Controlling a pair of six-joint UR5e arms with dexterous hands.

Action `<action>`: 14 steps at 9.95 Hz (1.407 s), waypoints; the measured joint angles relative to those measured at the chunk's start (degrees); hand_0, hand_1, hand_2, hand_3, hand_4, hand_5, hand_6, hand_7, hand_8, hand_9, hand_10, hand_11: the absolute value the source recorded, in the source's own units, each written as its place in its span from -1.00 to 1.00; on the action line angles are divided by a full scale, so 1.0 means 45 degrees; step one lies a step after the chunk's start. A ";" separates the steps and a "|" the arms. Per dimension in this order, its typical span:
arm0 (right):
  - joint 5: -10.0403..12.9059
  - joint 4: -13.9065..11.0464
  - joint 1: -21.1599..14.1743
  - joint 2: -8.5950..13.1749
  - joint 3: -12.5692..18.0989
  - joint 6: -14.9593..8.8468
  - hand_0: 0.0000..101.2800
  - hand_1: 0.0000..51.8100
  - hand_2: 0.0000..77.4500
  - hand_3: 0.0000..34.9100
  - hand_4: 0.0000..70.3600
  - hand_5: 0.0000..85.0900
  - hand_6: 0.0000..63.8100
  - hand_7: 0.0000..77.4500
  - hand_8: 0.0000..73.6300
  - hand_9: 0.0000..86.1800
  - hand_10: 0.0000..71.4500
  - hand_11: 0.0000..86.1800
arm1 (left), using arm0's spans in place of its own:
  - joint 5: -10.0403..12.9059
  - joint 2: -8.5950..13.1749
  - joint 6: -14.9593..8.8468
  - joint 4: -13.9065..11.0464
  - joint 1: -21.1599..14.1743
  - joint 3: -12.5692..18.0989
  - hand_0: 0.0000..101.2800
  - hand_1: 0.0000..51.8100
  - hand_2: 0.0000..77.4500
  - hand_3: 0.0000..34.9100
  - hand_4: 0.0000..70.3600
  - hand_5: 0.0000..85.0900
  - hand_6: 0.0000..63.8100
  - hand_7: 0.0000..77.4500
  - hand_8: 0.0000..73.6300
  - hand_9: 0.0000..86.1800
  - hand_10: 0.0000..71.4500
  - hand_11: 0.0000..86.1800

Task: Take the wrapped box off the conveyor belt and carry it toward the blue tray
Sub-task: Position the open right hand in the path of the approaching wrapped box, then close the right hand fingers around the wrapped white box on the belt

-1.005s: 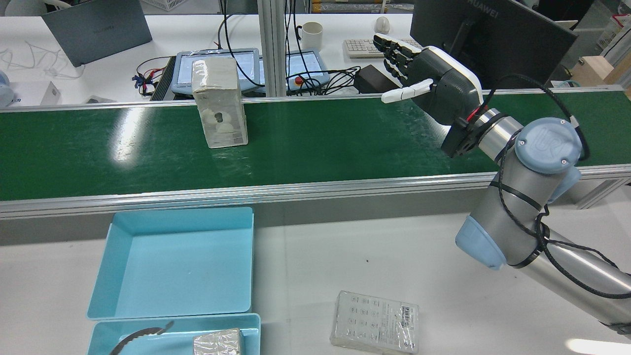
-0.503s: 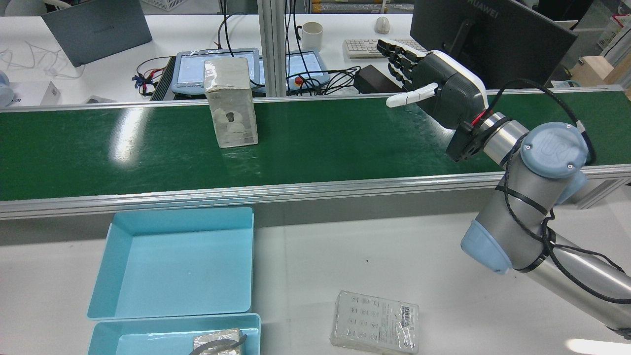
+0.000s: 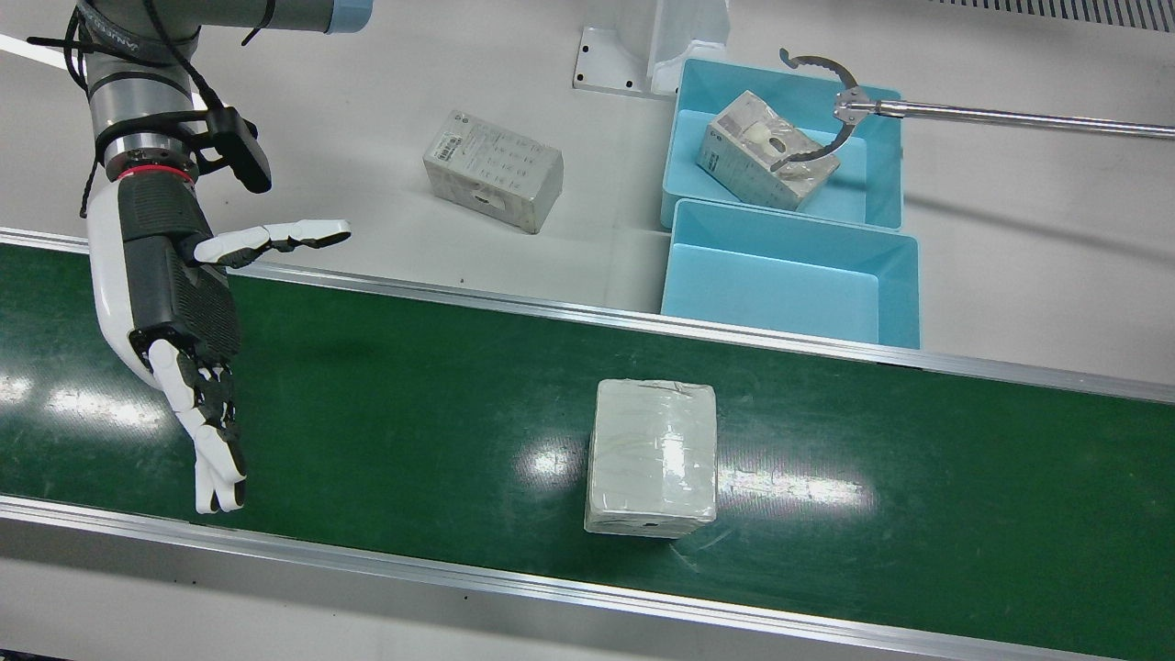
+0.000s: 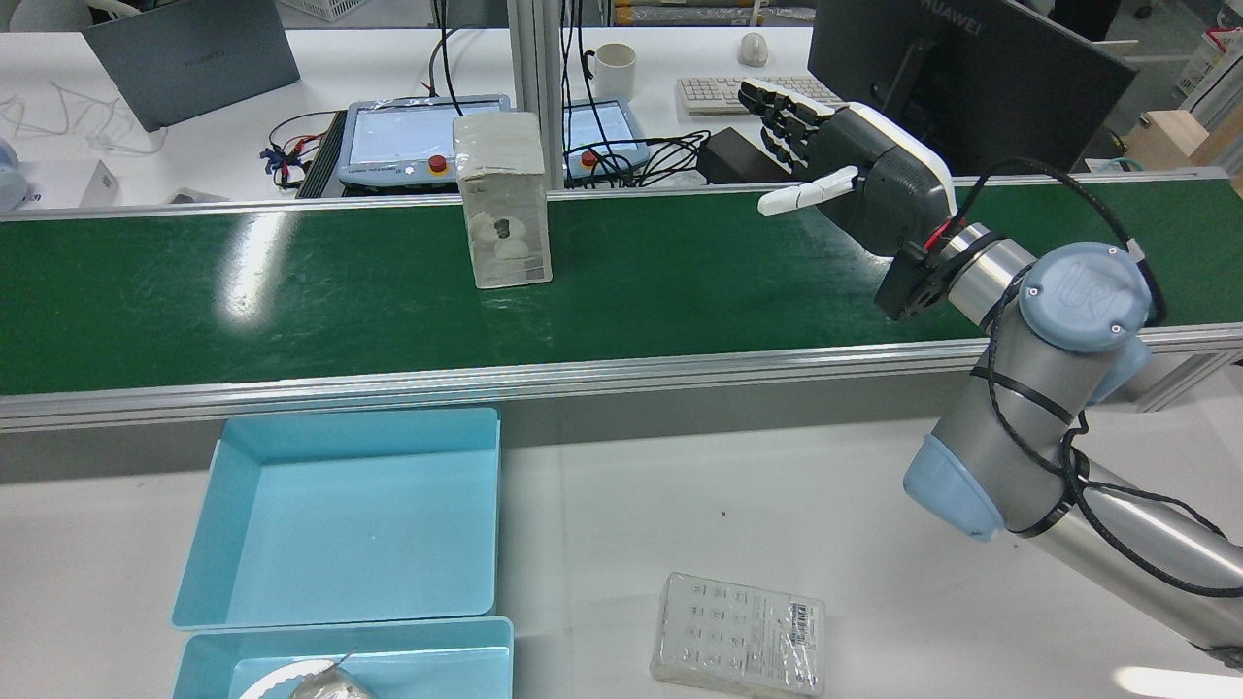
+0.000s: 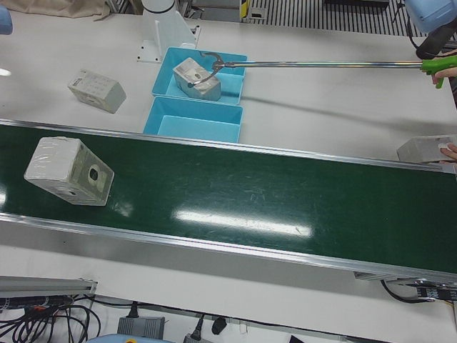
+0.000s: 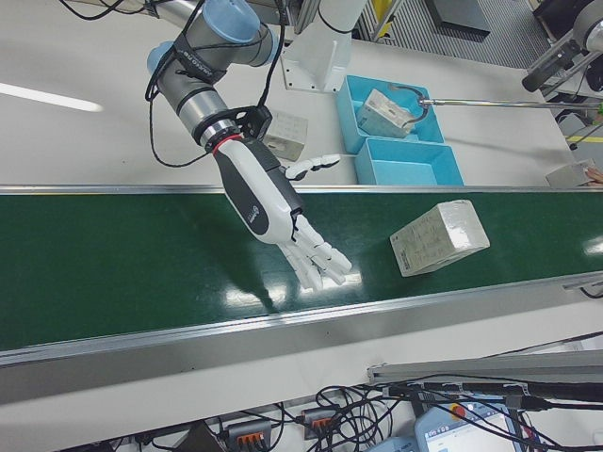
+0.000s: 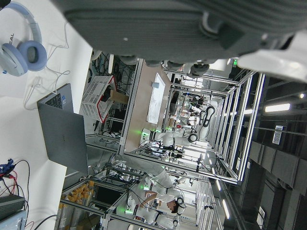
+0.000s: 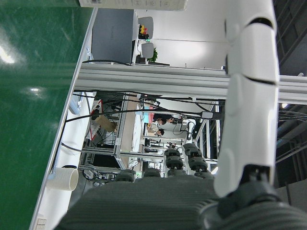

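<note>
The wrapped box point(image 3: 652, 468) stands upright on the green conveyor belt point(image 3: 413, 413), free of any hand. It also shows in the rear view point(image 4: 503, 199) and the side views point(image 5: 69, 171) point(image 6: 440, 237). My right hand point(image 3: 179, 312) hovers open over the belt, fingers spread, well apart from the box; in the rear view the right hand point(image 4: 855, 165) is to the box's right. The empty blue tray point(image 3: 771, 294) point(image 4: 340, 524) sits on the white table beside the belt. The left hand view shows the left hand's palm edge point(image 7: 168, 28) and the lab beyond.
A second blue tray point(image 3: 872, 138) holds another wrapped box point(image 3: 757, 151), gripped by a long reacher tool point(image 3: 991, 115) held by a person point(image 5: 444, 70). A loose box point(image 3: 493, 170) lies on the table. One more box point(image 5: 427, 148) rests at the belt's far end.
The wrapped box has ridden the belt rightward in the rear view, closer to my right hand. The right hand shifted only slightly. The reacher tool moved in the near tray.
</note>
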 joint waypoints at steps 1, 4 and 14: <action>0.0056 0.0013 -0.0035 0.0117 -0.0335 -0.0039 -0.05 -0.43 -0.73 -0.81 -0.85 -0.82 -1.00 -0.93 -1.00 -0.97 -0.98 -0.97 | 0.0000 0.0000 0.0000 0.0000 0.0000 0.0000 -1.00 -1.00 -0.99 -1.00 -1.00 -0.97 -1.00 -0.99 -1.00 -1.00 -0.98 -1.00; 0.0179 0.0056 -0.0108 0.0925 -0.1455 -0.0091 -0.05 -0.45 -0.76 -0.81 -0.85 -0.82 -1.00 -0.99 -1.00 -0.97 -0.98 -0.97 | 0.0000 0.0000 0.0000 0.0000 0.0000 0.0000 -1.00 -1.00 -0.97 -1.00 -1.00 -0.97 -1.00 -1.00 -1.00 -1.00 -0.98 -1.00; 0.0198 0.0159 -0.0353 0.1171 -0.1684 -0.0083 -0.06 -0.45 -0.75 -0.75 -0.83 -0.82 -1.00 -0.99 -1.00 -0.97 -1.00 -0.97 | 0.0000 0.0000 0.0000 0.0000 0.0000 0.0000 -1.00 -1.00 -0.99 -1.00 -1.00 -0.97 -1.00 -1.00 -1.00 -1.00 -1.00 -1.00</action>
